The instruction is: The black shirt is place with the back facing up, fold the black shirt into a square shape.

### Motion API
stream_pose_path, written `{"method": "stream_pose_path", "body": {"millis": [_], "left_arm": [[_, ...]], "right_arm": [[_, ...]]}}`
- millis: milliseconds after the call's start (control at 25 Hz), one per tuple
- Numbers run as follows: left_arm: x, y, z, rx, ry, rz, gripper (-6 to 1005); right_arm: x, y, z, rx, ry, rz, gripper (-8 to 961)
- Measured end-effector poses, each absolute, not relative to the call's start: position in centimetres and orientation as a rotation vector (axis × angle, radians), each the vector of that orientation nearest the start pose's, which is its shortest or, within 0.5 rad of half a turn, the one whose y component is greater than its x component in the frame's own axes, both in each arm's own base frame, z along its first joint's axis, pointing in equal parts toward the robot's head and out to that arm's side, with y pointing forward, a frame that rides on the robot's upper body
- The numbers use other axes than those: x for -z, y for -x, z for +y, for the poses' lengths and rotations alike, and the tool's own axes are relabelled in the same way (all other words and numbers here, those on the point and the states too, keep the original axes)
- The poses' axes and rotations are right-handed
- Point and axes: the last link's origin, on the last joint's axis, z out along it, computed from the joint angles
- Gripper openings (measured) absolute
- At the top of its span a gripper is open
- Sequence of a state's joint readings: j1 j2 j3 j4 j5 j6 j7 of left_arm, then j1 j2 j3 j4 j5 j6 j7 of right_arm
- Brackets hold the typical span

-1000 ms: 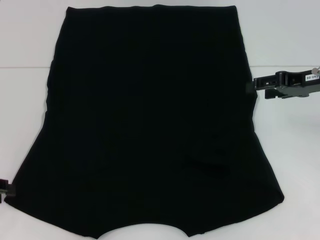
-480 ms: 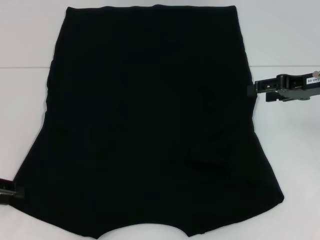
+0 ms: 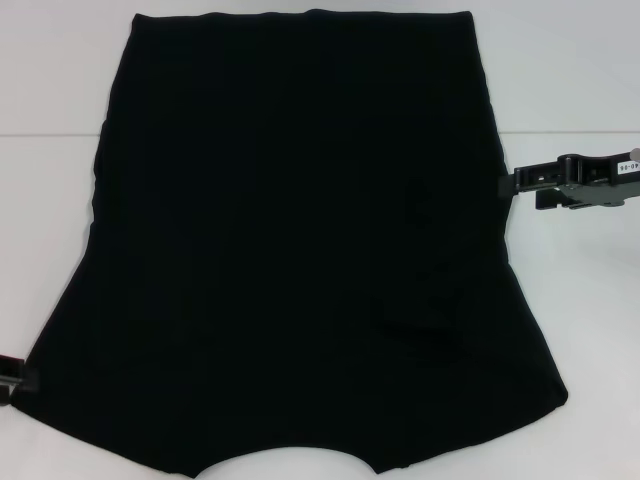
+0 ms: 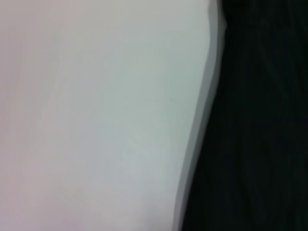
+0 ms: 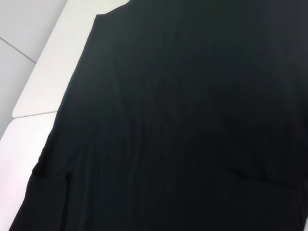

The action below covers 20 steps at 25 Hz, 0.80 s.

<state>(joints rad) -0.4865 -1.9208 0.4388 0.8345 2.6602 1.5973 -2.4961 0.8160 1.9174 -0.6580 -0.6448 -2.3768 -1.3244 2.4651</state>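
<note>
Black cloth fills most of the head view: the black shirt (image 3: 300, 240) lies flat on the white table (image 3: 580, 80), spread wide, with no lettering showing, which fits a garment laid back-up. Its straight hem sits at the far side, and the body flares toward the robot, where the sleeves spread out and a shallow curve at the near edge looks like the neckline. No fold shows yet apart from a faint wrinkle near the right sleeve, so by my reading the folding is only at its start. The right gripper (image 3: 505, 184) reaches in sideways, its tip hovering above the shirt's right edge about halfway along the body; that is a sensible place to catch a side seam for turning the flank inward. Whether its fingers are parted or pinched together I cannot tell. The left gripper (image 3: 28, 378) peeks in at the corner of the left sleeve, at the very edge of the picture, likely placed to take that sleeve tip; its state I cannot tell either. The left wrist view shows only the shirt's border against the bare table, and the right wrist view looks across the dark cloth toward its far corner. Beyond the shirt, a seam in the table runs across on both sides.
</note>
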Motion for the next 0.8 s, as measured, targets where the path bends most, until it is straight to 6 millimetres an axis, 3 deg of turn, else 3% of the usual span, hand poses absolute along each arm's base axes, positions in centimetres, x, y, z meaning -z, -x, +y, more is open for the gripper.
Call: {"method": "stream_pose_path", "body": {"millis": [520,800], "left_arm": [[-9.8,37.5,30.1,-0.105,-2.391,2.589,506],[-8.9,36.3,30.7,-0.115,-2.416,2.522,505]], "right_arm": [[-6.0,-24.3,43.0,-0.355,2.212,1.634,800],[-6.0,-24.3,43.0,-0.356,2.213,1.633,799]]}}
